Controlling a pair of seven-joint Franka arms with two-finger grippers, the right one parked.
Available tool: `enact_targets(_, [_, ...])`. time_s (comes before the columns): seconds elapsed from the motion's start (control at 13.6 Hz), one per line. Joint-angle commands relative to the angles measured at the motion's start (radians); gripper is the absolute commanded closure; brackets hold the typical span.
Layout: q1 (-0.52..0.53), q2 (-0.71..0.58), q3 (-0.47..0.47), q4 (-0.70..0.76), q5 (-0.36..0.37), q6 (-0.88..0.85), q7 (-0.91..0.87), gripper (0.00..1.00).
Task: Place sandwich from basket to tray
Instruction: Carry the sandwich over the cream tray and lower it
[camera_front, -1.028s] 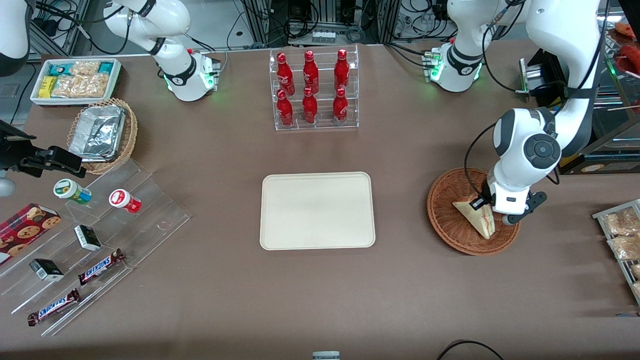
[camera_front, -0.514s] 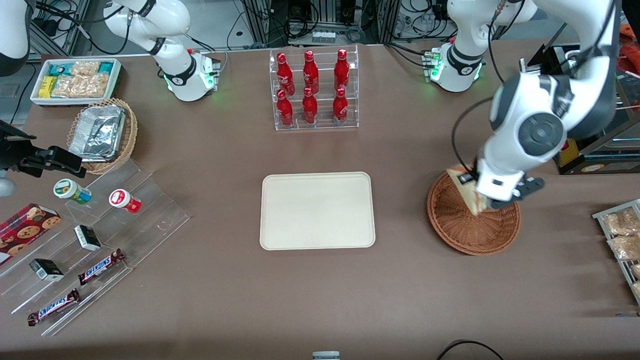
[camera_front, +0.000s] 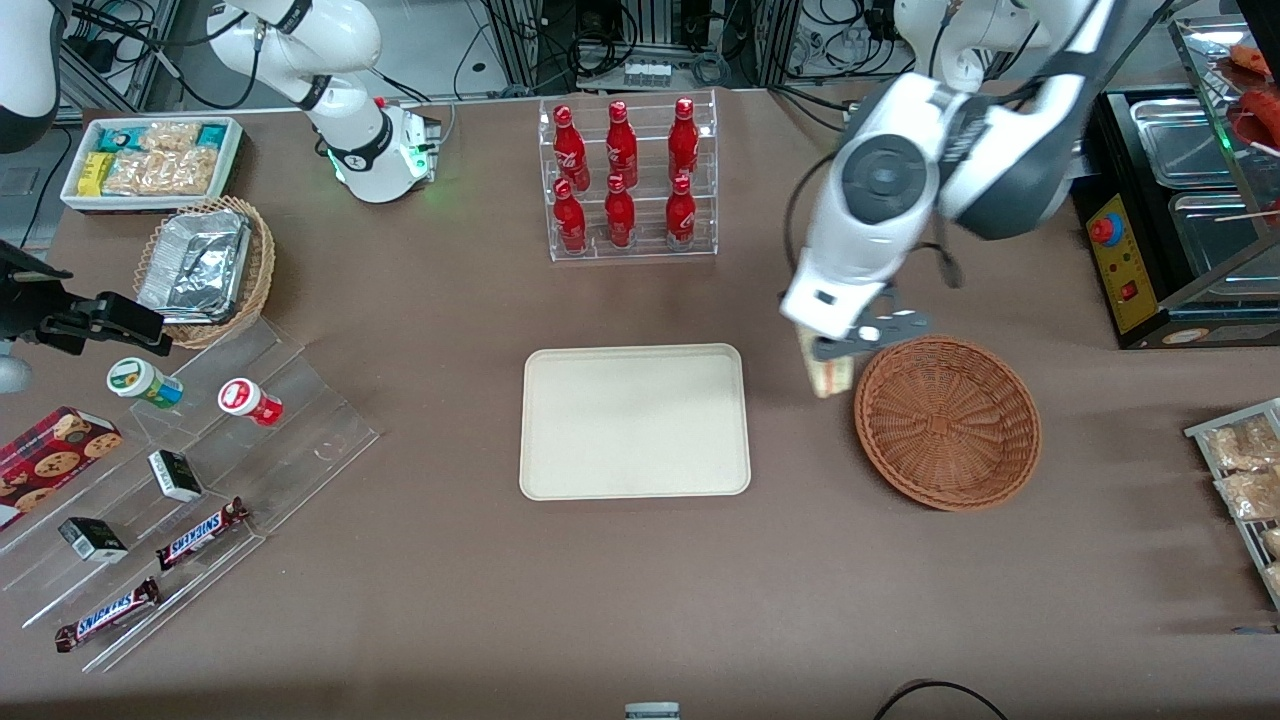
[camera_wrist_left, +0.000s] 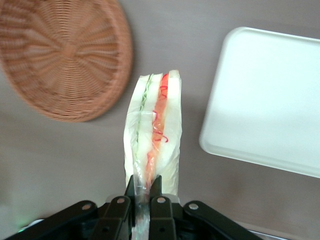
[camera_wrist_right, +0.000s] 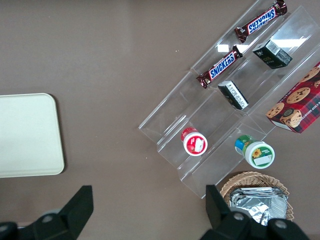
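The carry step is in hand: the sandwich (camera_front: 829, 374) is held off the table, pinched at one end by the gripper (camera_front: 838, 349), fingers (camera_wrist_left: 159, 206) clamped tight on the wrapped bread. In the wrist view the wedge (camera_wrist_left: 153, 136) is seen edge-on, red and green filling lines showing, hanging clear above bare table between the basket (camera_wrist_left: 60, 55) and the tray (camera_wrist_left: 272, 100). In the front view the basket (camera_front: 946, 421) is seen with nothing in it, and the sandwich is placed just beside its rim, in the gap toward the tray (camera_front: 634, 420), not yet over it. The tray is bare. Pick-up is judged done; transport is roughly halfway. Next, a further sideways travel toward the parked arm's end is called for until the wedge is over the tray's middle, then a descent until the sandwich is resting on the surface, then release. Since only one end is gripped, some droop or swing is judged possible, so a low, gentle set-down is advised.
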Motion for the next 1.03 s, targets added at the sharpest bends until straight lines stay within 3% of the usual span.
enact_targets(0.0, [-0.108, 0.155, -0.003, 0.135, 0.008, 0.037, -0.064, 1.00])
enact_targets(0.15, [-0.203, 0.263, 0.002, 0.222, 0.028, 0.047, -0.109, 1.00])
enact_targets(0.22, [-0.249, 0.322, 0.006, 0.269, 0.080, 0.057, -0.152, 1.00])
enact_targets(0.44, [-0.279, 0.445, 0.000, 0.320, 0.123, 0.157, -0.180, 1.00])
enact_targets(0.59, [-0.314, 0.487, 0.008, 0.321, 0.136, 0.229, -0.174, 1.00])
enact_targets(0.73, [-0.316, 0.525, 0.006, 0.323, 0.217, 0.261, -0.185, 1.00])
enact_targets(0.95, [-0.329, 0.555, 0.008, 0.336, 0.234, 0.294, -0.200, 1.00])
